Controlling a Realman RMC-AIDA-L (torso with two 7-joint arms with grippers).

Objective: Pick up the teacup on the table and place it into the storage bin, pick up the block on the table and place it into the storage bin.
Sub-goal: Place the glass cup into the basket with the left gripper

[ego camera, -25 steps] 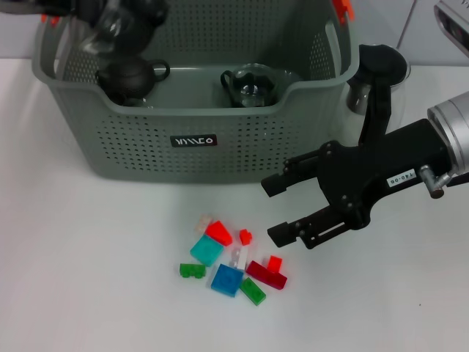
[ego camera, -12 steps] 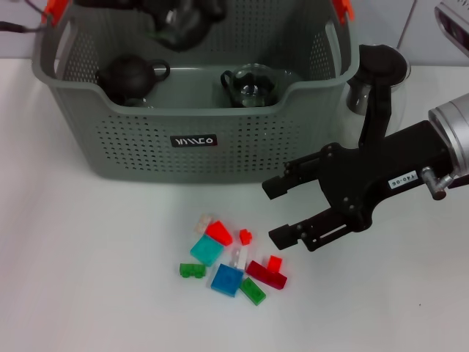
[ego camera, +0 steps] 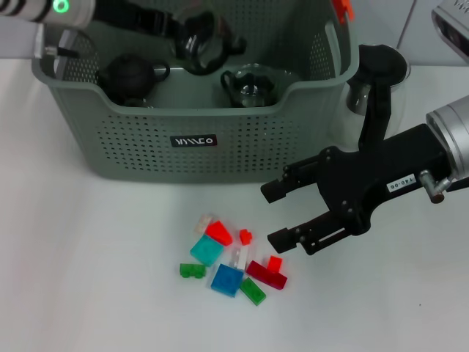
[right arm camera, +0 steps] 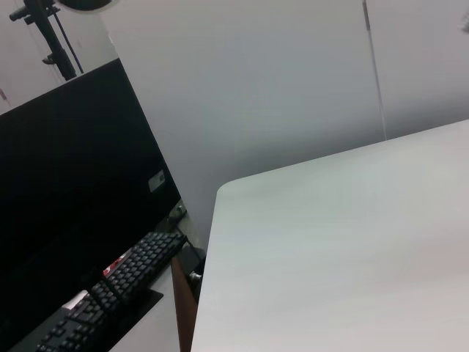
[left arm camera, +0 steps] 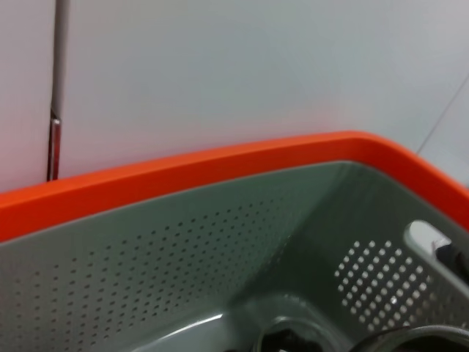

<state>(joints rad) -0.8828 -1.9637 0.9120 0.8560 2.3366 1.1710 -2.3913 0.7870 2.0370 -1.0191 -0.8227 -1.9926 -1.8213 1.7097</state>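
**Glass teacup over the bin, blocks waiting on the table**

You are working on a white table (ego camera: 88, 279) with the large grey-green perforated plastic storage bin (ego camera: 198, 139) at its far side, small black label facing you. Inside it already sit a dark round teapot (ego camera: 126, 78) and a clear glass cup with a dark handle (ego camera: 249, 82).

Your left gripper (ego camera: 157, 26) hangs above the bin's interior at the back, closed on a clear glass teacup (ego camera: 201, 40) that is in the air, not yet set down. Lower it into the free floor space between the teapot and the other cup before you release; dropping from this height risks glass striking glass.

Your right gripper (ego camera: 282, 213) hovers well above the table in front of the bin's right corner, jaws spread and empty. The cluster of small coloured plastic blocks (ego camera: 231, 257) lies below it to the left. Choose an outlying piece, such as the small red block (ego camera: 245, 236), so the jaws close on one block alone.
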